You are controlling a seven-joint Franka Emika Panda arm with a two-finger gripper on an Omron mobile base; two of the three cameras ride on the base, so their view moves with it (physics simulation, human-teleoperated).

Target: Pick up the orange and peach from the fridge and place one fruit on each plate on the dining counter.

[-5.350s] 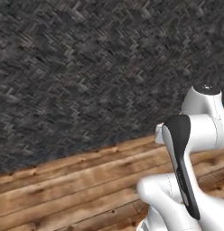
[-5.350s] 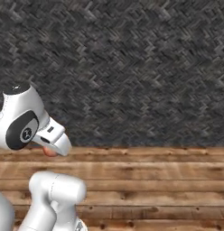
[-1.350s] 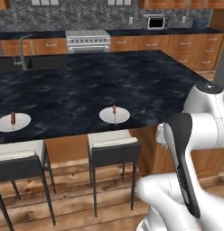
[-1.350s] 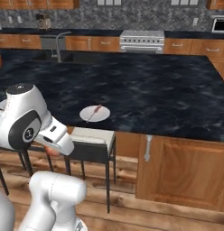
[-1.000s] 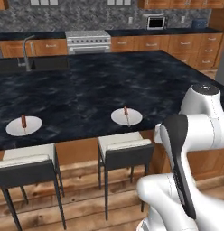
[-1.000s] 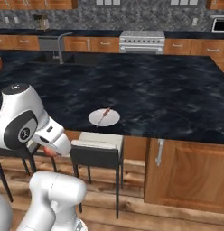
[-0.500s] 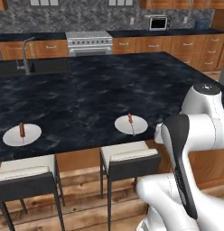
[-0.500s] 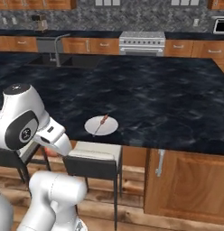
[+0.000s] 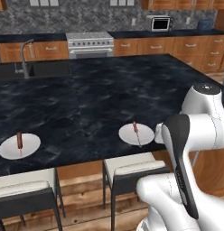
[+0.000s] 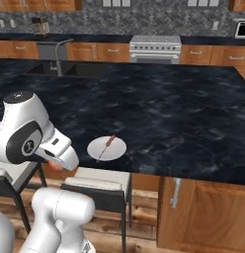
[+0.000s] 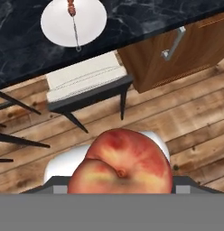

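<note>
In the hand view the peach point(image 11: 121, 163), reddish-salmon with a yellow patch, sits right in front of the camera and hides the fingertips. My gripper point(image 10: 55, 161) is shut on it, hanging in front of the dining counter point(image 9: 86, 103). Two white plates lie near that front edge: one plate point(image 9: 127, 134) just left of the arm, another plate point(image 9: 30, 144) further left. Each carries a reddish kebab on a thin skewer. The nearer plate point(image 10: 117, 148) point(image 11: 91, 18) is ahead of the gripper. The orange and the fridge are out of view.
Two pale stools point(image 9: 132, 167) point(image 9: 23, 189) stand under the counter edge, one directly below the nearer plate. A wooden cabinet with a metal handle point(image 11: 175, 43) fills the counter's side. Sink and faucet point(image 9: 25, 63), stove point(image 9: 89, 43) and wall cabinets lie beyond.
The base has driven: from facing a dark wall and floor, both views now look at the dining counter, and over the last second the plates have come closer. The peach stays held.
</note>
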